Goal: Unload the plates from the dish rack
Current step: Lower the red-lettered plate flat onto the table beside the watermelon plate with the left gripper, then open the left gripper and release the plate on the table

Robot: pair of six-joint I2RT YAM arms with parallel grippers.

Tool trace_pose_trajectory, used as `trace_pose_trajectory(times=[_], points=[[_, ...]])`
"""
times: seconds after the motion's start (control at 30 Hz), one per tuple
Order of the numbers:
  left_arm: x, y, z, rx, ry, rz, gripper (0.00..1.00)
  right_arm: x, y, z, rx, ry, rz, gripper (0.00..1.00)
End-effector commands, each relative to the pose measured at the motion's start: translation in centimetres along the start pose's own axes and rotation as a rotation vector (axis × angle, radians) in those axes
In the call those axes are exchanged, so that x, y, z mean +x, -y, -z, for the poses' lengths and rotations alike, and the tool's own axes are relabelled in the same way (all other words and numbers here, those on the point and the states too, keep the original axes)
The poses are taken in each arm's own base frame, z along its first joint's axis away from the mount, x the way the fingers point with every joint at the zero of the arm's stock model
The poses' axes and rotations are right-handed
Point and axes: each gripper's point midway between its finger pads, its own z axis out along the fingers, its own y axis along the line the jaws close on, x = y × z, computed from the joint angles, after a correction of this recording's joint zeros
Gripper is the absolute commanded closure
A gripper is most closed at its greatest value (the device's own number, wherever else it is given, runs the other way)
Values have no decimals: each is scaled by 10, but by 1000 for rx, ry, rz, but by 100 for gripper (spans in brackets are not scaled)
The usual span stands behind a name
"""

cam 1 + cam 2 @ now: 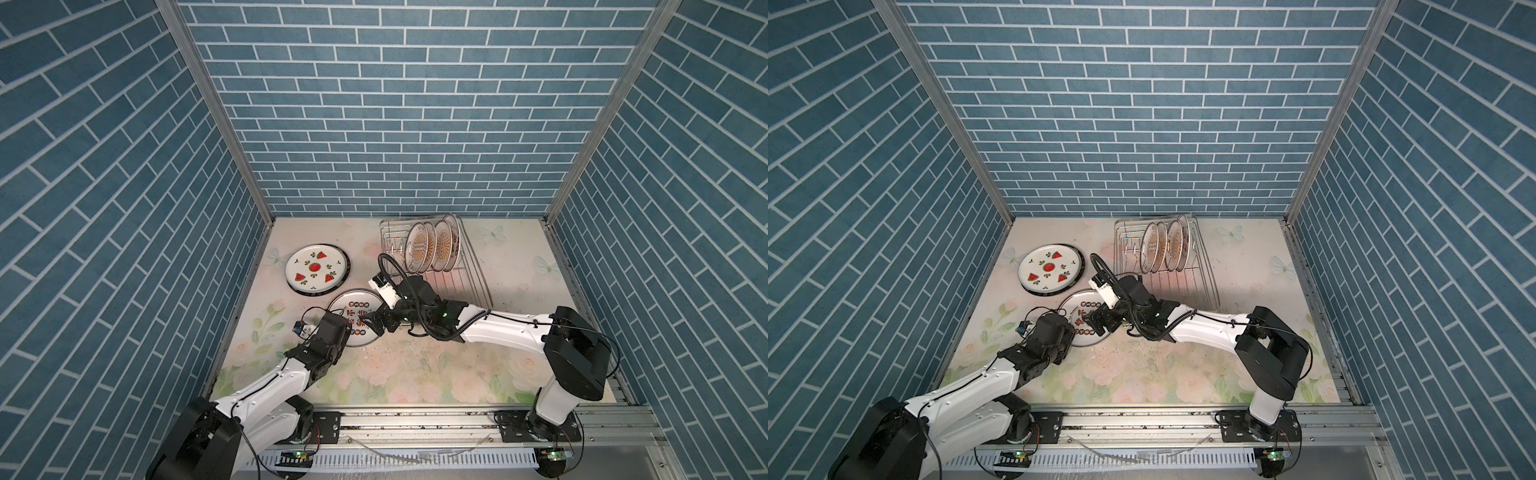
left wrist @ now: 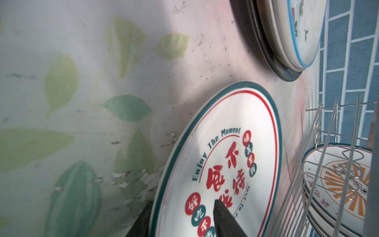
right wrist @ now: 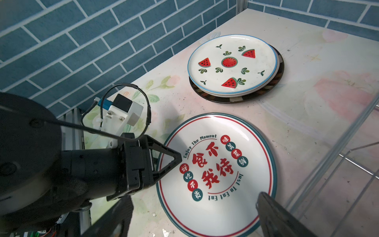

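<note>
Left gripper point(image 2: 182, 205), perhaps loose, astride plate point(image 2: 235, 127)

Both arms reach toward centre; left gripper point(image 2: 182, 203) looks partly parted, right gripper point(image 3: 194, 196) spread wide.

Bright, even overhead light fills both sharp top views, stretched toward their edges. In the wrist views glare whitens the lettered plate point(image 3: 217, 172); the table point(image 2: 61, 82) looks hazy, and the near dish rack point(image 3: 334, 156) blurs.
</note>
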Motion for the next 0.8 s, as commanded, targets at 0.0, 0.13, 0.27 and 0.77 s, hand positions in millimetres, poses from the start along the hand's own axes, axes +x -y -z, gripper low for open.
trace_pose_trajectory(times=[0.0, 0.13, 0.27, 0.77], points=[[-4, 6, -2, 9, 22, 9, 49, -8, -4, 2, -5, 10, 47, 5], [-4, 4, -5, -3, 21, 4, 47, -5, -3, 2, 2, 6, 46, 5], [-6, 3, -4, -7, 30, 5, 46, -6, -2, 6, 9, 23, 47, 5], [-34, 3, 24, 28, 143, -54, 12, -19, -5, 29, 1, 150, 37, 5]])
